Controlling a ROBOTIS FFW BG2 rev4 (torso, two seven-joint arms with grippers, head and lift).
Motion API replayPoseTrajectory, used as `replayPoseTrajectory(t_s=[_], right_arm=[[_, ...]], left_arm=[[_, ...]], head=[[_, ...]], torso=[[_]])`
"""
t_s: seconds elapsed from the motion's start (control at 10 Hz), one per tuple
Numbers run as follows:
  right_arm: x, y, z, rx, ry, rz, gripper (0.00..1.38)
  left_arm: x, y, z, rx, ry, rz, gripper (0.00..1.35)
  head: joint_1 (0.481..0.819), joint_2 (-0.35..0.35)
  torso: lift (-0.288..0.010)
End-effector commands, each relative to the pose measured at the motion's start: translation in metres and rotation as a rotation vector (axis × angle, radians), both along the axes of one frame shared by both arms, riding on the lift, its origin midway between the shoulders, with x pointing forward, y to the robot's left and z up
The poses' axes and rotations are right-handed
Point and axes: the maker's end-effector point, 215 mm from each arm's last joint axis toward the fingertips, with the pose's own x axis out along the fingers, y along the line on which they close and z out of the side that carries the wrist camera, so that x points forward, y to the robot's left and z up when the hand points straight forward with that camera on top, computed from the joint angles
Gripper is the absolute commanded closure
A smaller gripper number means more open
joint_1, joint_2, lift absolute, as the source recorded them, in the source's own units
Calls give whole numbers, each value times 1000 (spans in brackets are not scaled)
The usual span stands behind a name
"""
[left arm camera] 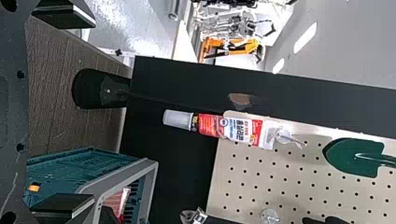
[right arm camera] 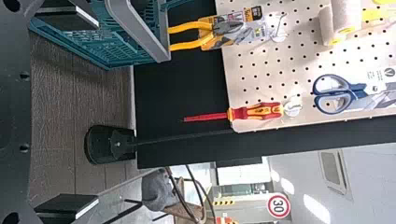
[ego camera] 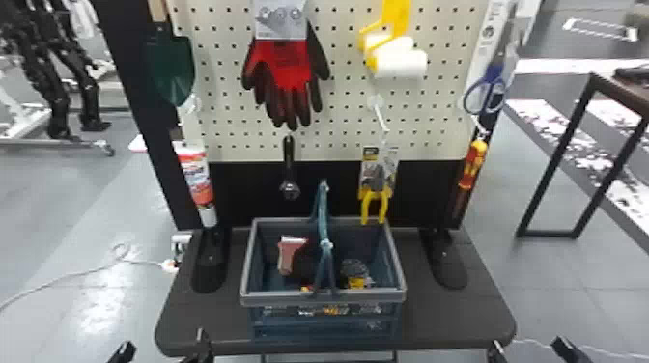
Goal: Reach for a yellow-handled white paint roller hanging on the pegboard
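My left gripper [ego camera: 162,352] is at the bottom edge of the head view, left of the basket, its two fingers wide apart. In the left wrist view the same gripper [left arm camera: 64,112] stands open with nothing between its fingers. My right gripper [ego camera: 529,351] is at the bottom right, also open; the right wrist view has this gripper [right arm camera: 67,112] with its fingers far apart and nothing held. The white paint roller [ego camera: 400,63] with its yellow handle [ego camera: 397,18] hangs high on the pegboard, right of the gloves. In the right wrist view the white roller [right arm camera: 348,21] is at the top, well beyond the gripper.
A basket [ego camera: 322,299] with several items stands on the dark table [ego camera: 449,314]. On the pegboard [ego camera: 217,72] hang a trowel [ego camera: 170,67], red gloves [ego camera: 285,67], scissors [ego camera: 485,94], a screwdriver [ego camera: 472,164], yellow-handled pliers [ego camera: 374,202], a wrench [ego camera: 289,169] and a tube [ego camera: 197,178].
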Motion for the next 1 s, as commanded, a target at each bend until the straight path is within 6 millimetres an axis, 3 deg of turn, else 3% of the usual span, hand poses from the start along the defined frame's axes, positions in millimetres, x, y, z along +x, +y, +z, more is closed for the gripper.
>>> replayPoseTrajectory(t_s=[0.0, 0.9], right_arm=[[0, 1, 0, 5, 0, -2, -1], [0, 1, 0, 5, 0, -2, -1]], left_arm=[[0, 0, 0, 0, 0, 0, -2], [0, 0, 0, 0, 0, 0, -2]], head=[[549, 0], [549, 0]], torso=[[-100], [-100]])
